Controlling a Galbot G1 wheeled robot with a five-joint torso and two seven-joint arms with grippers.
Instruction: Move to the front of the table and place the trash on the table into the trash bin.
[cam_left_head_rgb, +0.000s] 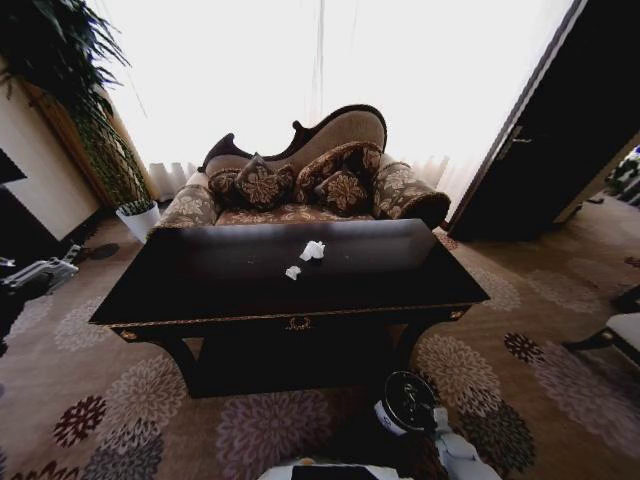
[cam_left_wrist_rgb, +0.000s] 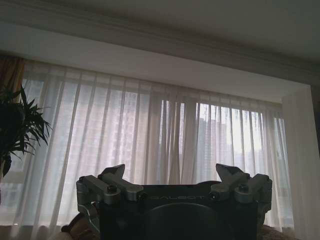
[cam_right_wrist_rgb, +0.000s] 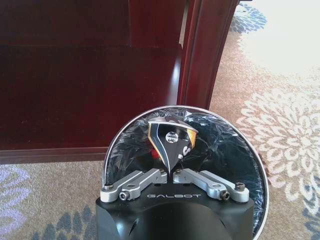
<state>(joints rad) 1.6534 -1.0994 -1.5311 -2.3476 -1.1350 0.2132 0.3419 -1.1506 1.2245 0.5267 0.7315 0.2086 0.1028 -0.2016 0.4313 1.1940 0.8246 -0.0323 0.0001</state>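
— Where is the trash to be found, and what is being held?

— A crumpled wrapper (cam_right_wrist_rgb: 172, 140) is seen pinched by its pointed end in the right hand (cam_right_wrist_rgb: 172, 174), whose fingers are clenched on it. It is held directly above the mouth of the trash bin (cam_right_wrist_rgb: 225, 150), which stands on the carpet just beside the front of the worktop (cam_left_head_rgb: 200, 270). Two paper wads are left near the middle of the worktop: a larger wad (cam_left_head_rgb: 313, 250) and a smaller wad (cam_left_head_rgb: 293, 272) just beside it, apart from each other.

— And the other arm?

— The left hand (cam_left_wrist_rgb: 172, 175) is held out to the robot's left, well clear of the worktop, with its fingers spread and nothing between them.

— How is each piece likely to handle?

— The wrapper is judged light and flexible, with creased edges and a slick printed skin. A grip on a narrow folded end may be expected to slip or pivot, so a flattened face would be better taken. The wads are judged very light and soft. They would be squashed rather than resisted, and could be nudged away on the glossy surface. They are best closed on from above, across the bulk of the crumple.
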